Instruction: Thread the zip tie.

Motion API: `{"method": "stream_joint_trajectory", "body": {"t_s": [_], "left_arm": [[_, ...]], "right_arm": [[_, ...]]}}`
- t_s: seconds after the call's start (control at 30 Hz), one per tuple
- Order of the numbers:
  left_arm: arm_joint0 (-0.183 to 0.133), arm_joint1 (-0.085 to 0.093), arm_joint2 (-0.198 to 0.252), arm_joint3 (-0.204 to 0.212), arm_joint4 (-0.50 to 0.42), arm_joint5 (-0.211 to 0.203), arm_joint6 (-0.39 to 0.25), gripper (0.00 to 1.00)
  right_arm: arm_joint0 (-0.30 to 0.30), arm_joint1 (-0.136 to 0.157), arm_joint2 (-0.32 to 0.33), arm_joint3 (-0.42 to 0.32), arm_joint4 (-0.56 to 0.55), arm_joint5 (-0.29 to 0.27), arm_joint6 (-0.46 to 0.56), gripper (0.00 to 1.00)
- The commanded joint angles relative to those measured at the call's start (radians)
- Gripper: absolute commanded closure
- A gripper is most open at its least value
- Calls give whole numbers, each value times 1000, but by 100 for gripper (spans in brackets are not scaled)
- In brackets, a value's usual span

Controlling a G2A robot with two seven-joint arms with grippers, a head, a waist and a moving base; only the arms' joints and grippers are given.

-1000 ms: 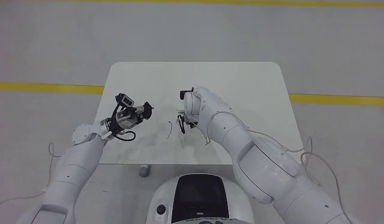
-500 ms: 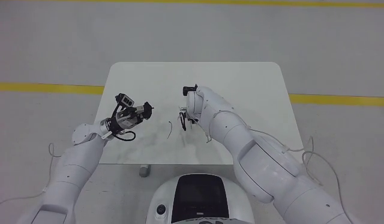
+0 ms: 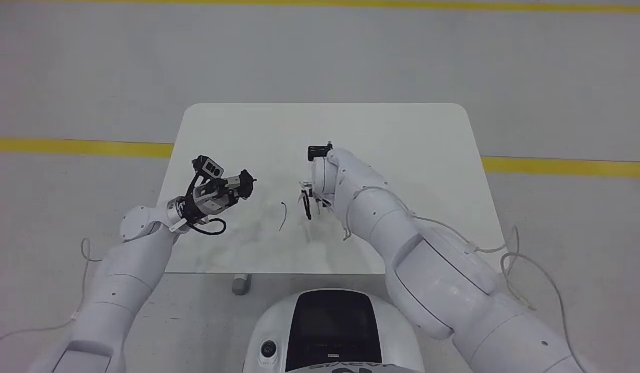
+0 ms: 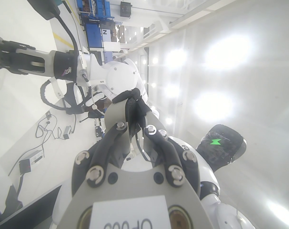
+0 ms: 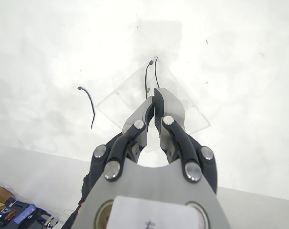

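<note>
One zip tie is pinched at one end in the right tool, whose fingers press together. Two thin strands run from the tips down to the clear sheet, and one may be a reflection. It is probably light, slick and springy, so it is best held near the end, leaving the tip free. A spare tie lies just beside the sheet on the worktop. The left tool, raised well apart from the sheet, looks pressed together on something dark.
</note>
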Motion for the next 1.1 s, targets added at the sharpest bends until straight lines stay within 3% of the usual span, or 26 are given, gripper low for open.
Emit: {"method": "stream_joint_trajectory", "body": {"t_s": [0.0,0.17,0.7,0.9,1.07], "left_arm": [[0,0,0,0,0,0,0,100],[0,0,0,0,0,0,0,100],[0,0,0,0,0,0,0,100],[0,0,0,0,0,0,0,100],[0,0,0,0,0,0,0,100]], "right_arm": [[0,-3,1,5,-4,0,-5,90],[3,-10,4,18,-12,0,-19,84],[-1,-30,3,48,-54,0,-53,79],[-2,-39,2,58,-70,0,-63,80],[2,-44,3,71,-74,0,-66,89]]}}
